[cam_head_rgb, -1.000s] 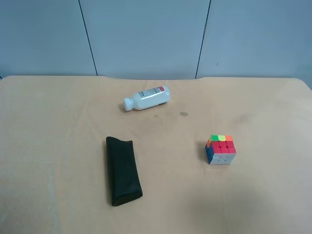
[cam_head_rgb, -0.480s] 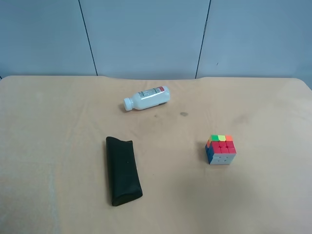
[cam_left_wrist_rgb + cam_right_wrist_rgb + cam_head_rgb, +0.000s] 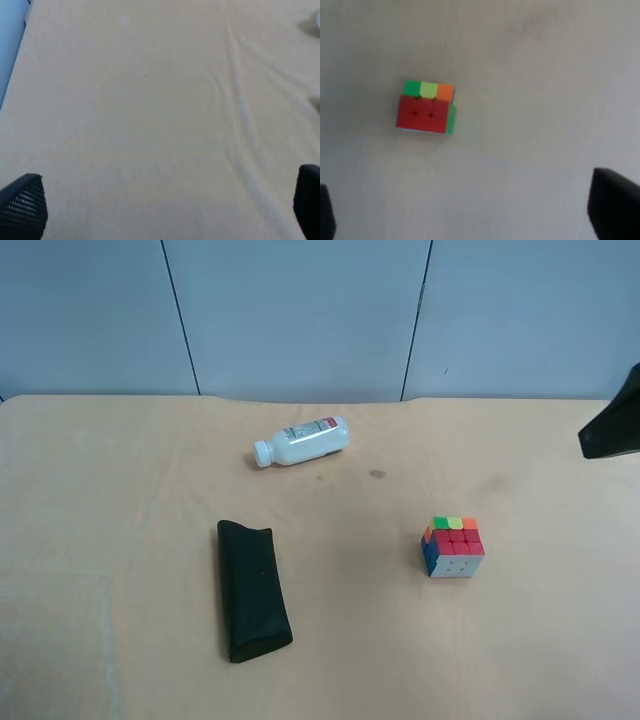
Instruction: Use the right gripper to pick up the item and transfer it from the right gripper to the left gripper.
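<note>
The puzzle cube sits on the tan table right of centre, its red face up with a green, yellow and orange row. In the right wrist view the cube lies ahead of my right gripper, apart from it. That gripper is open and empty, with only its black fingertips showing. A black arm part pokes in at the exterior high view's right edge, above and right of the cube. My left gripper is open and empty over bare table, and it is out of the exterior high view.
A white bottle lies on its side at the back centre. A black pouch lies lengthwise left of centre. Blue-grey wall panels stand behind the table's far edge.
A black arm part has come into the exterior high view at the right edge. The cube, bottle and pouch have not moved.
</note>
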Tool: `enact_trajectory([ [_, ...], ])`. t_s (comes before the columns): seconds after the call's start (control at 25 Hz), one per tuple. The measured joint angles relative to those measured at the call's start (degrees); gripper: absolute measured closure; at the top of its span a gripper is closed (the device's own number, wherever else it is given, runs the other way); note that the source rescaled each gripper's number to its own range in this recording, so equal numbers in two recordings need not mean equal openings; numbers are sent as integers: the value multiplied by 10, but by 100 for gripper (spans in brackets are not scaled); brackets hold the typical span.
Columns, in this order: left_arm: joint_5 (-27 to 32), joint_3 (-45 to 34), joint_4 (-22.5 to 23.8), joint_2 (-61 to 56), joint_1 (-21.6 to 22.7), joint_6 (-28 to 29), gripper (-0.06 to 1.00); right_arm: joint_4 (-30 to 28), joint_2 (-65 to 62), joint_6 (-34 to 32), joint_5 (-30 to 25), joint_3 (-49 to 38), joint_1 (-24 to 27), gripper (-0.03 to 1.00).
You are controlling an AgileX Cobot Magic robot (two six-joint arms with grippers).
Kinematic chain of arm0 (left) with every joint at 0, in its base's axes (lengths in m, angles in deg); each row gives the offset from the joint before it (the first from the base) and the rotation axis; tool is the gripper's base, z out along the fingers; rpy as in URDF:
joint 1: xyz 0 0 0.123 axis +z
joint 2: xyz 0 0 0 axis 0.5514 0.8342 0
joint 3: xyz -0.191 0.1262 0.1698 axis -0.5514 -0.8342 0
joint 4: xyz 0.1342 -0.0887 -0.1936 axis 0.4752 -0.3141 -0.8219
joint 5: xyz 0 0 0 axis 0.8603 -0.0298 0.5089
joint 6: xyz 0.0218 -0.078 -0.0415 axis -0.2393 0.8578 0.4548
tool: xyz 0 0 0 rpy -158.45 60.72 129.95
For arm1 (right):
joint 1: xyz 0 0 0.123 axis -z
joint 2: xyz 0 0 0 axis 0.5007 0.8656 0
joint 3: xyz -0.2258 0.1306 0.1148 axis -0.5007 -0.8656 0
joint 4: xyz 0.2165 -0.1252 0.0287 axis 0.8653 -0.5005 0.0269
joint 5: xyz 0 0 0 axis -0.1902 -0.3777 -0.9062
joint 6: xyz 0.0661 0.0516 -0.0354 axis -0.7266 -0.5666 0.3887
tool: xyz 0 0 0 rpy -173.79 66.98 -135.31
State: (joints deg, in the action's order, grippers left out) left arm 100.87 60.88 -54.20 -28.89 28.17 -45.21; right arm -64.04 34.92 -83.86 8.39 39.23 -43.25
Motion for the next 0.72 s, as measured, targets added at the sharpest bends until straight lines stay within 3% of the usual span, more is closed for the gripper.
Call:
enact_trajectory([
  [0.36, 0, 0, 0, 0, 0, 0, -5, -2, 153, 3, -18, 59, -1, -3],
  [0.72, 0, 0, 0, 0, 0, 0, -5, 6, 254, -42, -17, 83, -23, -3],
])
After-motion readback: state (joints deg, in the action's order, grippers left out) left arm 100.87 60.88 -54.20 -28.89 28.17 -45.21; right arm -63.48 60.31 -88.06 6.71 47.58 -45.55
